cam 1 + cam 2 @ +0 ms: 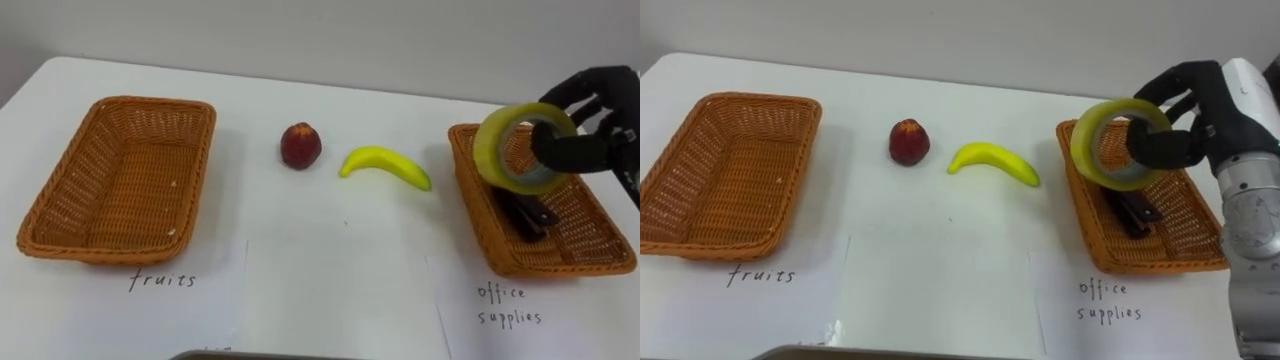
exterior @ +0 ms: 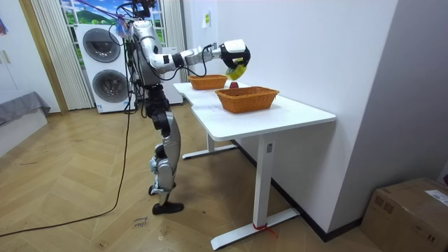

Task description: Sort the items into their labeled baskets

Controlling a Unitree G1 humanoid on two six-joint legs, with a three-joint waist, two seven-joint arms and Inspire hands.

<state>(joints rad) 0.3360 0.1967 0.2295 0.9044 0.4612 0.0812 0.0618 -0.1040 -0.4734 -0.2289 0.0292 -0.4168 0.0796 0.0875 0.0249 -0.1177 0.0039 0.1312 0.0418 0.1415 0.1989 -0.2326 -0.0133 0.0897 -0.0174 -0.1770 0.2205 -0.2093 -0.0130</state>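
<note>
My right hand [image 1: 592, 128] [image 1: 1195, 122] is shut on a yellow-green roll of tape [image 1: 522, 148] [image 1: 1118, 143], holding it in the air over the right wicker basket [image 1: 590, 258] [image 1: 1185, 255], which is labelled for office supplies. A dark object [image 1: 529, 215] [image 1: 1132, 213] lies inside that basket. A red apple [image 1: 300, 146] [image 1: 908, 142] and a yellow banana [image 1: 386, 166] [image 1: 994, 163] lie on the white table between the baskets. The left basket [image 1: 118, 180] [image 1: 720, 172], labelled for fruits, holds nothing. In the room view I stand at the table's long side with my right hand [image 2: 234, 54] raised over it.
Paper sheets with handwritten labels [image 1: 160, 281] [image 1: 509, 303] lie in front of each basket. A dark edge [image 1: 260, 355] shows at the table's near side. In the room view, washing machines [image 2: 105, 66] stand behind me and a cardboard box [image 2: 409, 210] sits on the floor at the room view's right.
</note>
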